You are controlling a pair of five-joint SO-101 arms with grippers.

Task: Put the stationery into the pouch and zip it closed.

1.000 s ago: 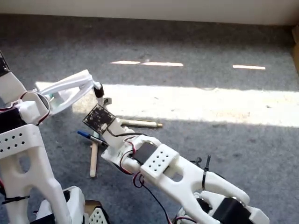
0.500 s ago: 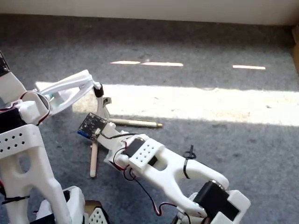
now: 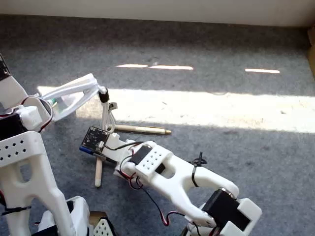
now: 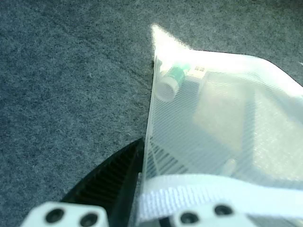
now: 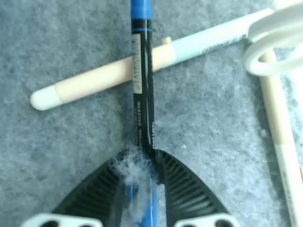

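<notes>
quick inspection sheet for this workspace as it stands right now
surface: grey carpet, sunlit band across it
job's things: pouch with a green-capped item inside; blue pen lying across a cream pen; second cream pen nearby
clutter: white loop by the pens; fluff on the blue pen
grippers: left gripper shut on pouch; right gripper shut on blue pen
cables: red and black wires on the right arm
surroundings: pale wall behind

We are looking at a grey felt-like surface (image 3: 236, 162); a broad band of sunlight (image 3: 221, 110) is falling across it, thin bright streaks (image 3: 155, 66) are lying beyond, a pale wall (image 3: 172, 9) bordering it.
</notes>
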